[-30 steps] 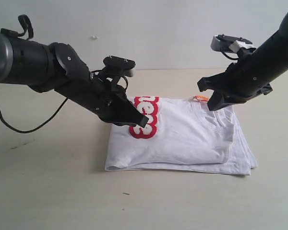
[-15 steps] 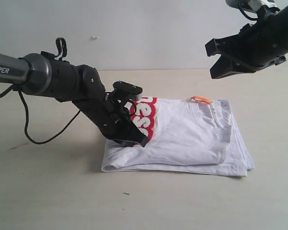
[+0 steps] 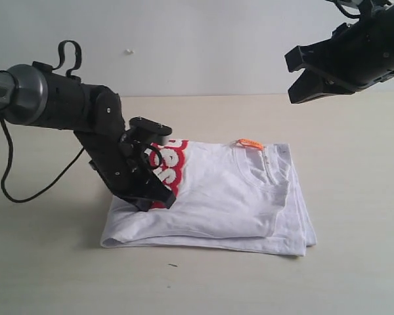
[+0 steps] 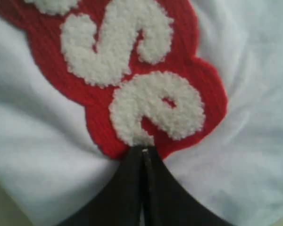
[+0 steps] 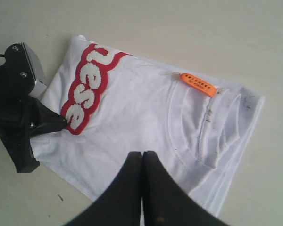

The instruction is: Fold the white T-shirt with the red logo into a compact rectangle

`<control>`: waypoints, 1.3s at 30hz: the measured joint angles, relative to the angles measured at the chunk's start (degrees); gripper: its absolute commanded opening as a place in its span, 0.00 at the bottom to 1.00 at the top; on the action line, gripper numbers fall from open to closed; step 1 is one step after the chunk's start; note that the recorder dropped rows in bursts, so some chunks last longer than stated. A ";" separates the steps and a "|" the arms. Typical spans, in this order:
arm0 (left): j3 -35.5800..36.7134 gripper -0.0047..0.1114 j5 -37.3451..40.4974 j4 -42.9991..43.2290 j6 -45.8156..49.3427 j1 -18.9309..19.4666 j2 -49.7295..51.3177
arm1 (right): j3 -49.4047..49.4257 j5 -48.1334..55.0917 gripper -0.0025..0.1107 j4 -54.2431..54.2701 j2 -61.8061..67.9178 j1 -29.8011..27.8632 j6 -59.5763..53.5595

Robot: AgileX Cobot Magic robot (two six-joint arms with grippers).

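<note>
The white T-shirt [image 3: 230,197] lies folded in a flat rectangle on the tan table [image 3: 354,170], collar and orange neck tag [image 3: 251,143] toward the back right. Its red logo [image 3: 171,164] with fluffy white letters runs along the left edge. My left gripper [image 3: 159,197] is shut, its tips pressed down onto the near end of the logo [image 4: 132,70]; the left wrist view shows the tips [image 4: 142,149] meeting at the patch's rim. High above the shirt's right side hangs my right gripper [image 3: 294,82], shut [image 5: 142,153] and holding nothing.
A black cable [image 3: 33,193] trails from the left arm across the table's left side. Behind the table rises a plain white wall [image 3: 203,46]. A small dark speck [image 3: 173,265] lies in front of the shirt.
The left gripper came down onto the logo and slid left, and the whole shirt shifted left with it. The right gripper rose clear of the collar.
</note>
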 measured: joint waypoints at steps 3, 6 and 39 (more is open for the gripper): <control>1.50 0.04 0.43 0.99 -0.38 0.94 -1.22 | 0.00 0.11 0.02 0.00 0.00 0.00 -0.14; 2.37 0.04 0.51 0.74 -0.49 1.19 -1.78 | 0.00 0.11 0.02 0.00 0.00 0.00 -0.14; 3.28 0.04 -1.58 -1.36 0.31 -0.47 -25.03 | 0.00 0.64 0.02 -0.58 -11.03 0.00 -1.39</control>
